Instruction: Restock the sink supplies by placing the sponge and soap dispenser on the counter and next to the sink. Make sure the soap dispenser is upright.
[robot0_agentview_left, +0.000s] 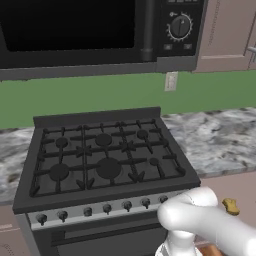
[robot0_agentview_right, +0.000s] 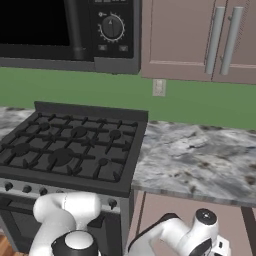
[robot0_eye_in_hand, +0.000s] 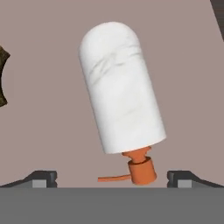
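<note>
- Wide-open two-finger gripper (robot0_eye_in_hand: 112, 177) holds nothing; pale whitish soap dispenser with orange pump (robot0_eye_in_hand: 121, 89) lies at its twelve o'clock, ungrasped.
- Marbled grey-and-white stone counter (robot0_agentview_right: 200, 160) bare: both placements remain, I judge.

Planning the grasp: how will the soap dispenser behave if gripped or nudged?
The soap dispenser has a rounded, smooth white body, so it will probably roll if nudged and may slip between the open gripper fingers. Its thin orange pump looks like the weakest part.
</note>
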